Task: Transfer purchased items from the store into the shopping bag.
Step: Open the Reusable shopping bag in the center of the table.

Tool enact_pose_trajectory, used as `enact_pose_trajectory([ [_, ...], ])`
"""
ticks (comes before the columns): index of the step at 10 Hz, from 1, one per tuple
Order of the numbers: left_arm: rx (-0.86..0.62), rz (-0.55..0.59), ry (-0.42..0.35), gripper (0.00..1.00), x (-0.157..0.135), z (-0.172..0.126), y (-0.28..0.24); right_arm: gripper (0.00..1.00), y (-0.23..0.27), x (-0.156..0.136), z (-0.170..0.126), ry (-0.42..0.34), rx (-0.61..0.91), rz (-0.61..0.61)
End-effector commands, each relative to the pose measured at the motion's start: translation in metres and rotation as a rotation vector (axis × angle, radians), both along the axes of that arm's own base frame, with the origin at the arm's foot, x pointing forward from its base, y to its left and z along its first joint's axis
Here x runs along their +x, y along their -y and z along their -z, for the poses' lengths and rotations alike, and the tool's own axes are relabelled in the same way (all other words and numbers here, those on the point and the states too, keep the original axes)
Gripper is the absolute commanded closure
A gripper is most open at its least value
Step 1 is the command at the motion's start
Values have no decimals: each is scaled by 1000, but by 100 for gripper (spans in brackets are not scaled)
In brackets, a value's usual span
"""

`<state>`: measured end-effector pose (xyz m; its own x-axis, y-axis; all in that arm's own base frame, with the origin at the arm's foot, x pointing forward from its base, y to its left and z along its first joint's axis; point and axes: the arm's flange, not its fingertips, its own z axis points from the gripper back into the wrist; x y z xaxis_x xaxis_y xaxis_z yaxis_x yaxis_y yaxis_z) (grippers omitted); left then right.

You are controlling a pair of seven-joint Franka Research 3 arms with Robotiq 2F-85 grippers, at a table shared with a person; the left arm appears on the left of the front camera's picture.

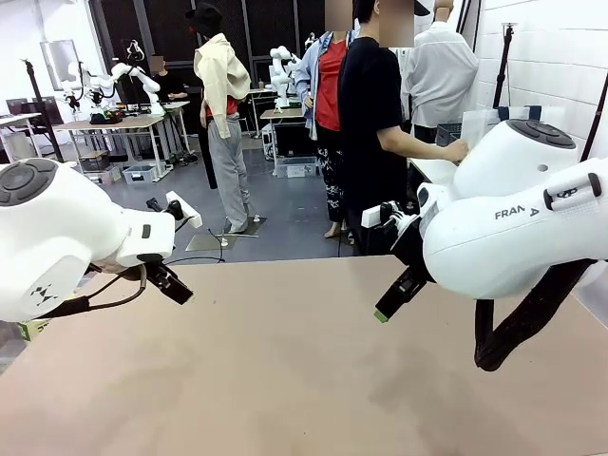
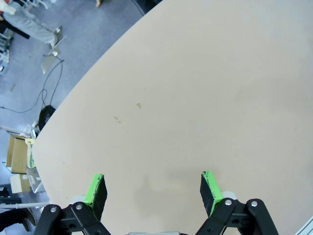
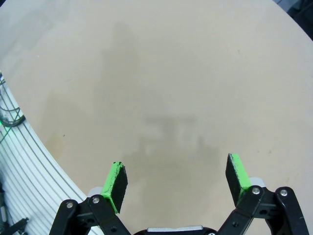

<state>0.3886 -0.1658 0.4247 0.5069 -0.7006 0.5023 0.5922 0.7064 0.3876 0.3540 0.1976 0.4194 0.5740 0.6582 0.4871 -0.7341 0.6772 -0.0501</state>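
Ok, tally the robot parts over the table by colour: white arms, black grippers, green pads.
White arms: 2, the left arm and the right arm
Black grippers: 2, the left gripper and the right gripper, both open
Green pads: 4, two on each gripper
Total: 8

place: lab | beige table (image 1: 285, 380) | far workbenches (image 1: 119, 123) | white brick wall (image 1: 551, 57)

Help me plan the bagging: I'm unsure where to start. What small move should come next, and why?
Probably hold both arms in place and wait. The left gripper and right gripper hang open over the table, nothing between their fingers, and the person at the far side is turned sideways.
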Motion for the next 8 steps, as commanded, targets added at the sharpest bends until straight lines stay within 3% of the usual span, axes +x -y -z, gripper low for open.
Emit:
enact_pose_trajectory([
  [1,7,5,52,0,0,0,1,0,0,1,3,-8,0,3],
  [3,37,-5,177,0,0,3,3,0,0,1,3,-8,0,3],
  [6,71,-4,301,0,4,9,7,0,0,1,3,-8,0,3],
  [7,98,33,279,0,7,11,6,0,0,1,3,-8,0,3],
  [8,50,46,169,0,8,11,5,0,0,1,3,-8,0,3],
])
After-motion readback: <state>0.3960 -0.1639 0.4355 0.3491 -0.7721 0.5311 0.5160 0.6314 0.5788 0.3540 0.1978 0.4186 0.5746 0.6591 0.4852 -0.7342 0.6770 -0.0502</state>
